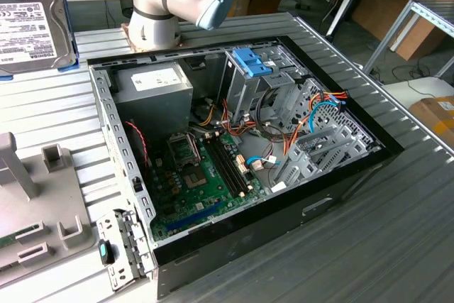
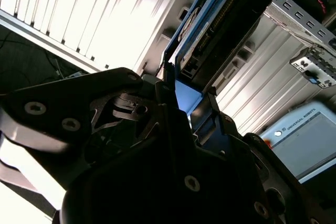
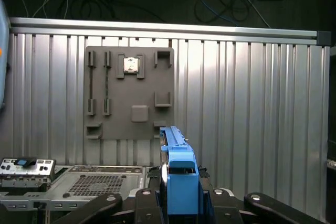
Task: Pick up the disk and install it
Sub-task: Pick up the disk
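The disk (image 1: 28,19), a grey metal drive with a white printed label in a blue carrier, is raised at the exterior view's far left, above the ribbed table. In both wrist views it stands edge-on between my fingers: its blue frame (image 3: 181,177) rises from the gripper (image 3: 181,200), and its dark underside and connector edge (image 2: 210,30) extend away from the gripper (image 2: 190,95). The gripper is shut on the disk's carrier. The open computer case (image 1: 340,175) lies in the middle of the table, with a metal drive cage (image 1: 248,86) at its far side.
A blue bracket (image 1: 252,62) sits on top of the drive cage. A grey power supply box (image 1: 152,90), the motherboard (image 1: 206,168) and loose cables (image 1: 312,115) fill the case. A grey fixture plate (image 1: 35,204) (image 3: 129,93) lies at the exterior view's left. The arm's base (image 1: 152,12) stands behind the case.
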You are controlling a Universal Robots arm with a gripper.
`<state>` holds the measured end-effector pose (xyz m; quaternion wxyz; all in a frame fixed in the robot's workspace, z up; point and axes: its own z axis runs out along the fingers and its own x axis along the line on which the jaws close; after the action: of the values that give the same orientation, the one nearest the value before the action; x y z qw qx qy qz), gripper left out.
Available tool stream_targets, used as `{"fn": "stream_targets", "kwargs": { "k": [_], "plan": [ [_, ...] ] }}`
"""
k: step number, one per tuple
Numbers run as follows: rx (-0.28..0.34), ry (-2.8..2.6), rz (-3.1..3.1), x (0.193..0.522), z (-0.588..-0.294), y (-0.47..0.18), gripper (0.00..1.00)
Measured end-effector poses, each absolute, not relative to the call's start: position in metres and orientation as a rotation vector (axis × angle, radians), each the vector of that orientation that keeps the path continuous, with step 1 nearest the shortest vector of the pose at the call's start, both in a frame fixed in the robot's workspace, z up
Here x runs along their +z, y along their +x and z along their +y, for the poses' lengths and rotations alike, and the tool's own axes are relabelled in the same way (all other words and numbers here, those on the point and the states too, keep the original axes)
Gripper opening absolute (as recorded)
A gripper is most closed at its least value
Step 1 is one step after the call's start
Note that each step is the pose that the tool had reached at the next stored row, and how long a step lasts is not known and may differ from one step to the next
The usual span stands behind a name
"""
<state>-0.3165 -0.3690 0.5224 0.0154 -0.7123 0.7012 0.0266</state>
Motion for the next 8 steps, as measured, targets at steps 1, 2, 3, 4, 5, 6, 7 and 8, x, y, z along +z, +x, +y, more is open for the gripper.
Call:
{"fn": "stream_targets", "kwargs": {
  "k": [1,2,3,4,5,6,7,8],
  "plan": [
    [0.083,-2.216,2.182,0.522,-0.369,-0.314,0.36],
    [0.083,-2.216,2.182,0.522,-0.369,-0.311,0.36],
    [0.083,-2.216,2.182,0.522,-0.369,-0.308,0.36],
    [0.083,-2.216,2.182,0.522,-0.369,-0.306,0.36],
    [0.083,-2.216,2.182,0.522,-0.369,-0.304,0.36],
    [0.083,-2.216,2.182,0.522,-0.369,-0.299,0.36],
    [0.083,-2.216,2.182,0.522,-0.369,-0.297,0.36],
    [0.083,-2.216,2.182,0.522,-0.369,-0.295,0.36]
  ]
}}
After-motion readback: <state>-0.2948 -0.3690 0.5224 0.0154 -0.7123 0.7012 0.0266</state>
